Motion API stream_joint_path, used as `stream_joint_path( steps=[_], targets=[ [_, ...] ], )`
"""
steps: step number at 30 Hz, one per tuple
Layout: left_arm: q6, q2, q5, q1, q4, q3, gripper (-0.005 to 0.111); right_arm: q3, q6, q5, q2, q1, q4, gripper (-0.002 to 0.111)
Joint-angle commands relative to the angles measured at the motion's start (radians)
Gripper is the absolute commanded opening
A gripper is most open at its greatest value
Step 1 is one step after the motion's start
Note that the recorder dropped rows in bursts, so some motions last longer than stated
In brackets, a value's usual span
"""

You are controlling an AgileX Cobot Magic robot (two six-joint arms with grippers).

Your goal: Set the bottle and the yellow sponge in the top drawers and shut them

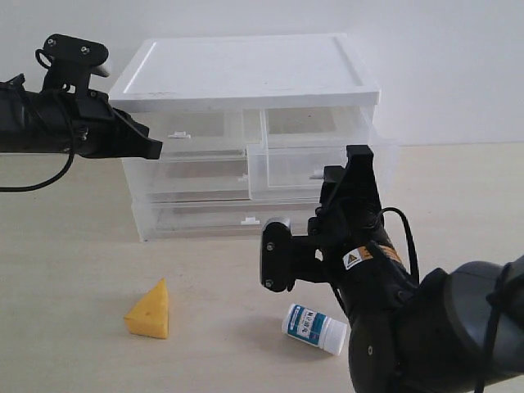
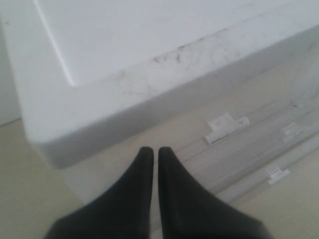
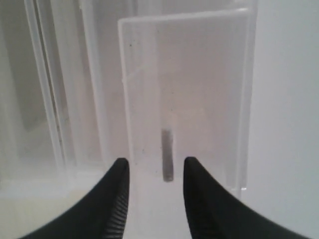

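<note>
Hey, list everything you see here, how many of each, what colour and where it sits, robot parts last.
drawer unit: one, white top and translucent body, at the back of the table
top drawers: two, translucent, right one pulled out, left one shut
full-width drawers: two, translucent, shut, under the top pair
yellow sponge: one, yellow-orange wedge, on the table in front of the unit
bottle: one, white with teal label, lying on its side, right of the sponge
table: one, pale wood
left claw: one, black, shut, at the unit's left front
right claw: one, black, open, at the pulled-out drawer's front
</note>
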Motion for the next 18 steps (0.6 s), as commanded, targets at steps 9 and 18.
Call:
stream_joint_path(
  steps=[9,18],
  targets=[
    [0.004,0.000,0.006,0.003,0.002,-0.006,0.004,0.003,0.118,-0.002,-0.026,0.139,0.225,0.032],
    [0.000,0.000,0.011,0.003,-0.001,-0.006,0.004,0.003,0.280,0.018,-0.225,0.215,0.428,0.032]
  ],
)
